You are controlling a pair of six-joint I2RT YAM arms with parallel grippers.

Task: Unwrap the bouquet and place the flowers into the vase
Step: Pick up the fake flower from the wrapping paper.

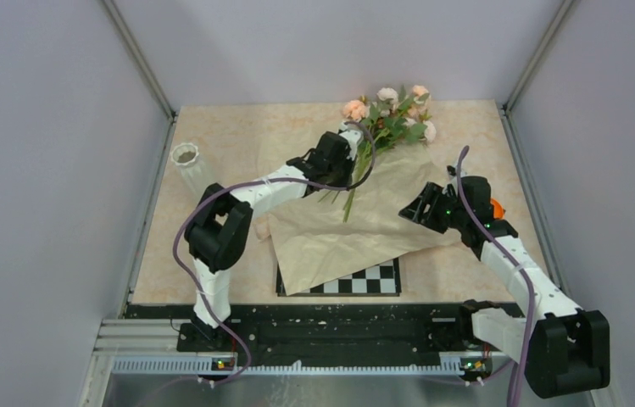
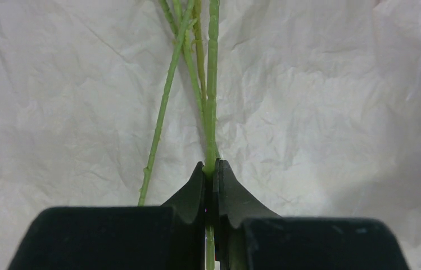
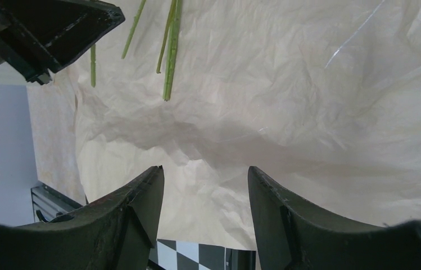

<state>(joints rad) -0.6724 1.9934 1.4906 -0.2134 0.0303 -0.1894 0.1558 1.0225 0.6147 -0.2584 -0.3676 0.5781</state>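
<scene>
Beige crumpled paper (image 1: 364, 229) spread flat, bearing peach and pink green-stemmed artificial roses (image 1: 390, 114). Left gripper (image 2: 210, 169) clamped tight on their stems; right gripper (image 3: 205, 180) parted, empty, over paper. Ribbed white vase (image 1: 191, 170) upright, well left.

Flowers (image 1: 390, 114) lay on the paper (image 1: 339, 242).
Stems (image 2: 212, 84) sat in the left pincer (image 2: 211, 167); vase (image 1: 188, 165) stood left of it, right pincer (image 3: 205, 174) right.

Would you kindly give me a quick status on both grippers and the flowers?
Left gripper shut on flower stems. Right gripper open, empty, over the spread paper. Vase stands at left, no flowers in it.
</scene>
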